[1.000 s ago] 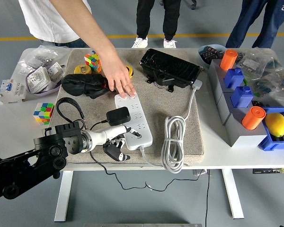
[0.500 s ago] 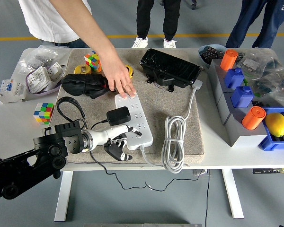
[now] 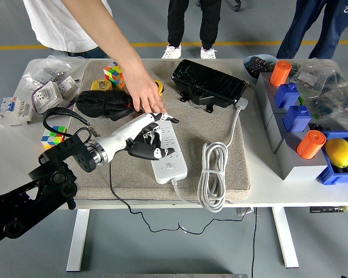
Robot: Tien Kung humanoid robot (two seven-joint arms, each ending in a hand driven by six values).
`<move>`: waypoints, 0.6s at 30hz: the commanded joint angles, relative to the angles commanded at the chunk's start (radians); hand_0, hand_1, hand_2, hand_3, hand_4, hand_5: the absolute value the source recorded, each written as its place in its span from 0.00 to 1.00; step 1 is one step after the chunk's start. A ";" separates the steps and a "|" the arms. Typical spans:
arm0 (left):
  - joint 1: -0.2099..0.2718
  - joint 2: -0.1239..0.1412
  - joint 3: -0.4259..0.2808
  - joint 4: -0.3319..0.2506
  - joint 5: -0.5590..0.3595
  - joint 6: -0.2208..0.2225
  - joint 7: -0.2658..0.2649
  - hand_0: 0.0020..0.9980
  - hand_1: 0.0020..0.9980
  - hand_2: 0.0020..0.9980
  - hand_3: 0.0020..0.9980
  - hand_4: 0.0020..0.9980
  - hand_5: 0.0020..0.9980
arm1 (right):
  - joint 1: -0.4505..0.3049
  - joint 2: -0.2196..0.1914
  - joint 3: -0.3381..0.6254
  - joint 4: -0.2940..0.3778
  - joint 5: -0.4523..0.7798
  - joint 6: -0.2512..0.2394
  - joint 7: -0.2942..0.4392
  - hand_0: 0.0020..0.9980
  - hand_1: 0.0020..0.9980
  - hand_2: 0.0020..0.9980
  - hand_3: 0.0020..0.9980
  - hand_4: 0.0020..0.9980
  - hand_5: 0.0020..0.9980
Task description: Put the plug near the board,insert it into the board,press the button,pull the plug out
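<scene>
The white power strip [image 3: 171, 163] lies on the beige mat [image 3: 223, 127], its far end under hands. My left hand [image 3: 155, 136] hovers over that far end, its white fingers [image 3: 165, 118] stretched out toward the strip's top end and the darker ones spread below. The black plug adapter is hidden beneath my hand, so I cannot tell whether it sits in a socket. Its thin black cable [image 3: 58, 114] runs down over the mat and off the near edge. A person's hand [image 3: 142, 92] reaches from the far side, fingertips right at the strip's top end, next to my fingers.
The strip's coiled white cord [image 3: 212, 176] lies to its right. A black pouch [image 3: 102, 104], a black box [image 3: 207, 84] and two puzzle cubes [image 3: 113, 75] [image 3: 53, 138] surround the mat. Grey blocks with orange cylinders [image 3: 310, 145] and a blue bin with a lemon [image 3: 338, 152] line the right edge.
My left hand rose from the strip's near end to its far end, covering the plug adapter. My hand's own cable loop shifted up and left. The person's hand stayed in place.
</scene>
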 joint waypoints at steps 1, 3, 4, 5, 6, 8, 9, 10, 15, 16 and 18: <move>0.001 -0.004 -0.001 0.008 0.018 0.019 -0.025 0.35 0.49 0.53 0.73 0.98 0.50 | 0.000 0.000 0.000 0.000 0.000 0.000 0.000 0.61 0.62 0.58 0.55 0.90 0.37; 0.004 -0.015 -0.006 0.038 0.041 0.057 -0.072 0.35 0.49 0.53 0.73 0.98 0.50 | 0.002 -0.001 0.000 0.002 -0.001 0.000 0.000 0.61 0.62 0.58 0.55 0.90 0.37; 0.004 -0.018 -0.008 0.047 0.057 0.065 -0.081 0.73 0.75 0.75 0.76 1.00 0.52 | 0.002 0.000 0.001 0.002 -0.002 0.000 -0.001 0.61 0.62 0.58 0.55 0.90 0.37; 0.004 -0.021 -0.008 0.057 0.074 0.075 -0.090 0.73 0.75 0.75 0.76 1.00 0.52 | 0.002 0.000 0.002 0.003 -0.002 0.000 -0.001 0.61 0.62 0.58 0.55 0.90 0.37; 0.003 -0.024 -0.007 0.069 0.084 0.088 -0.100 0.73 0.75 0.75 0.76 1.00 0.52 | 0.001 -0.001 0.003 0.003 -0.004 -0.001 -0.001 0.61 0.62 0.58 0.55 0.90 0.37; 0.000 -0.029 -0.005 0.091 0.111 0.102 -0.100 0.73 0.75 0.75 0.76 1.00 0.52 | 0.001 -0.001 0.002 0.003 -0.004 0.000 -0.004 0.61 0.62 0.58 0.55 0.90 0.37; -0.002 -0.032 -0.005 0.102 0.127 0.107 -0.099 0.73 0.75 0.75 0.76 1.00 0.52 | 0.001 -0.001 0.001 0.002 -0.004 0.000 -0.007 0.61 0.62 0.58 0.55 0.90 0.37; -0.003 -0.036 -0.005 0.117 0.141 0.112 -0.098 0.78 0.79 0.77 0.77 1.00 0.53 | 0.002 0.000 -0.001 0.001 -0.003 0.000 -0.008 0.61 0.62 0.58 0.55 0.90 0.37; -0.007 -0.054 -0.005 0.200 0.212 0.138 -0.105 0.78 0.79 0.77 0.77 1.00 0.53 | 0.002 0.000 -0.008 0.000 0.000 0.001 -0.008 0.61 0.62 0.58 0.55 0.90 0.37; -0.009 -0.057 -0.002 0.216 0.228 0.145 -0.109 0.78 0.79 0.78 0.76 1.00 0.50 | 0.002 -0.001 -0.009 0.000 0.000 0.001 -0.008 0.61 0.62 0.58 0.55 0.91 0.37; -0.013 -0.061 0.003 0.241 0.271 0.162 -0.110 0.78 0.79 0.78 0.76 1.00 0.50 | 0.002 -0.002 -0.011 0.001 0.000 0.001 -0.008 0.61 0.62 0.58 0.55 0.91 0.37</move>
